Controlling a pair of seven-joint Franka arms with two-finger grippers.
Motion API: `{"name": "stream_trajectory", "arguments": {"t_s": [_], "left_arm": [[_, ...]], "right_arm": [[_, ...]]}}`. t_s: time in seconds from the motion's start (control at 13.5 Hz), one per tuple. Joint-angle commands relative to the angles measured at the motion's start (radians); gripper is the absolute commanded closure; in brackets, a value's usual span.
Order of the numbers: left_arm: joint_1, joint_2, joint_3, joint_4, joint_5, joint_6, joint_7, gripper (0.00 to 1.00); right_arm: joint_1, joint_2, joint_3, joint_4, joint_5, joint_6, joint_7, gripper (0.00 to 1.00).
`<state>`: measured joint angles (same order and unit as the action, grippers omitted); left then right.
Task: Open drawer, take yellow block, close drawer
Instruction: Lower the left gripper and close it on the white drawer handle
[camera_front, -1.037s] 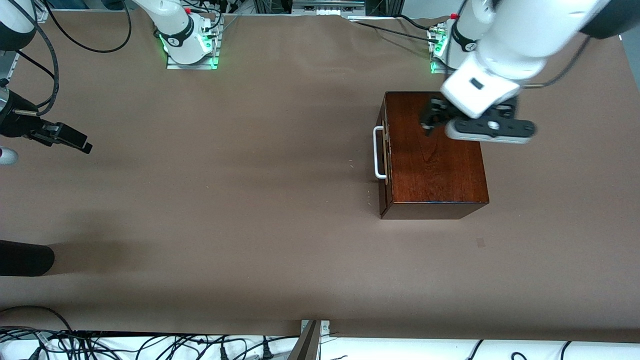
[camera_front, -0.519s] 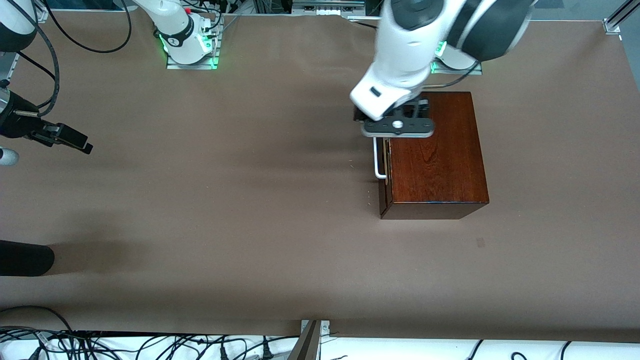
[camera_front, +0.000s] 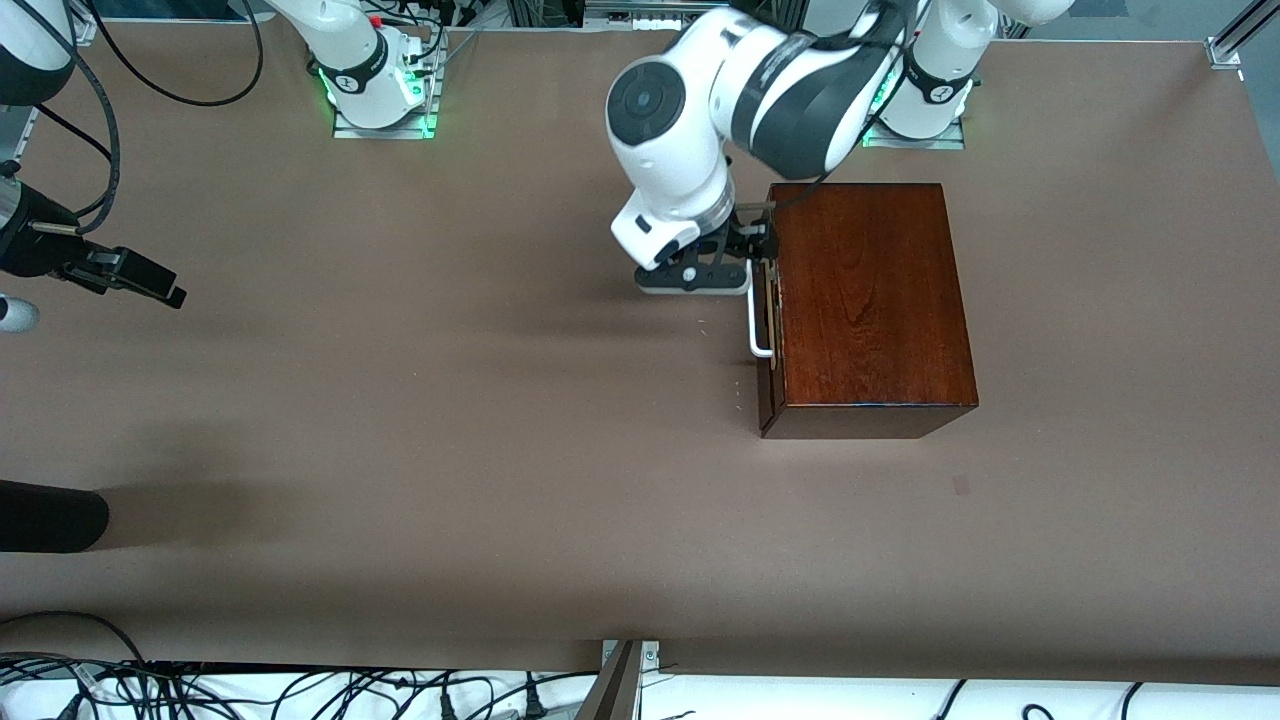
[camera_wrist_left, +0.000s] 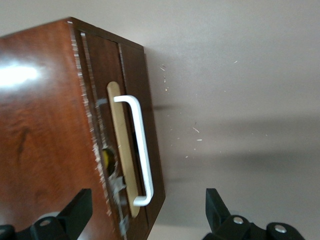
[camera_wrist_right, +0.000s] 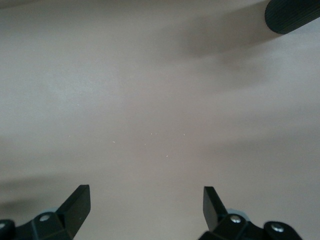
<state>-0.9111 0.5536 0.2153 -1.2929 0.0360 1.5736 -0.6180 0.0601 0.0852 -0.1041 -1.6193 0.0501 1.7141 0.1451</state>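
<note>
The dark wooden box (camera_front: 870, 300) stands toward the left arm's end of the table. Its drawer (camera_front: 768, 330) with a white loop handle (camera_front: 757, 325) faces the table's middle and looks barely ajar, with a pale wood strip (camera_wrist_left: 120, 145) showing. In the slit a speck of yellow (camera_wrist_left: 107, 157) shows; the yellow block is otherwise hidden. My left gripper (camera_front: 752, 245) is open at the handle's (camera_wrist_left: 141, 145) end farther from the front camera. In the left wrist view the left gripper (camera_wrist_left: 147, 197) has one finger by the box top (camera_wrist_left: 40, 125) and one over bare table. My right gripper (camera_front: 165, 290) waits open over the right arm's end.
A black cylinder (camera_front: 50, 515) juts in at the table edge at the right arm's end, and it shows as the same black cylinder (camera_wrist_right: 292, 15) in the right wrist view. Brown table (camera_front: 450, 400) stretches between the box and the right gripper (camera_wrist_right: 145, 195). Cables hang along the edge nearest the front camera.
My left arm has swung from above the box top across to in front of the drawer, down beside the handle. The right arm has not moved.
</note>
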Motion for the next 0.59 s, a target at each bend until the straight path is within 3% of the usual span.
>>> {"name": "stream_trajectory", "arguments": {"t_s": [0.0, 0.52], "left_arm": [[-0.011, 0.014, 0.013, -0.09, 0.016, 0.106, 0.0, 0.0], [-0.008, 0.011, 0.015, -0.252, 0.018, 0.255, -0.005, 0.0]], "right_arm": [[0.0, 0.005, 0.003, 0.015, -0.009, -0.011, -0.001, 0.0], [0.006, 0.005, 0.009, 0.015, -0.012, -0.01, -0.028, 0.0]]}}
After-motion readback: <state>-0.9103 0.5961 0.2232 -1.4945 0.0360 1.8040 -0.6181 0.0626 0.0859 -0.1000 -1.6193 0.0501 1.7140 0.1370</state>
